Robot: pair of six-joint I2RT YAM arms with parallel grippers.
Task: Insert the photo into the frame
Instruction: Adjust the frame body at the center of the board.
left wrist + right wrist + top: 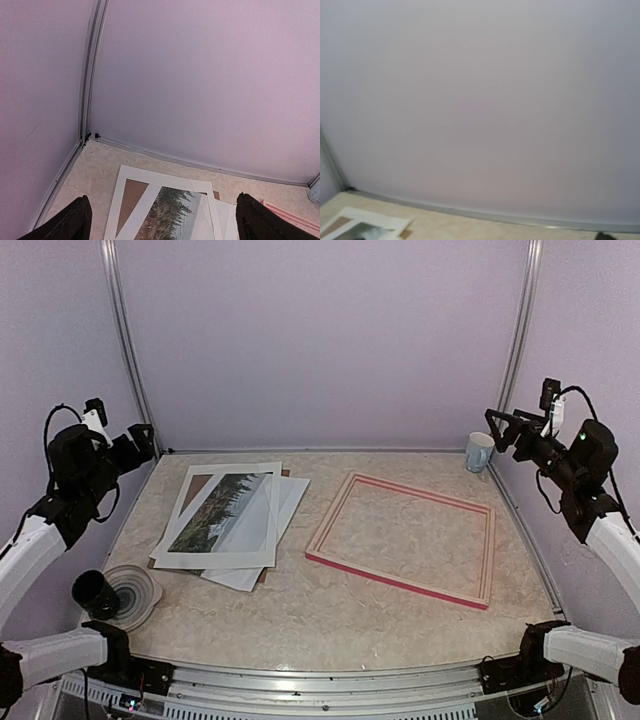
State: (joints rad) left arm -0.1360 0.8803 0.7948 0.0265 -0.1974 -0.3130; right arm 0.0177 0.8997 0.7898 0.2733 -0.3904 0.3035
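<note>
The photo (222, 510) lies left of centre in the top view, askew in the window of a white mat (190, 540), with a strip of brown board (199, 481) showing at the window's upper left corner. Plain white sheets (288, 502) poke out from under the mat on its right side. The frame (400, 582) lies flat on the table (300, 615) right of centre, pale side up with its pink-red edge showing and bare tabletop visible through it. It sits near the stack but does not touch it. The left gripper (138, 440) hangs above the table's upper left corner with its jaws spread wide and nothing between them; its wrist view looks at the back wall, with the mat and photo at the bottom. The right gripper (500, 430) hangs at the upper right, also open and empty, just above a pale blue cup (480, 452). At lower left a dark round thing (93, 592) rests on a clear dish (140, 590).
</note>
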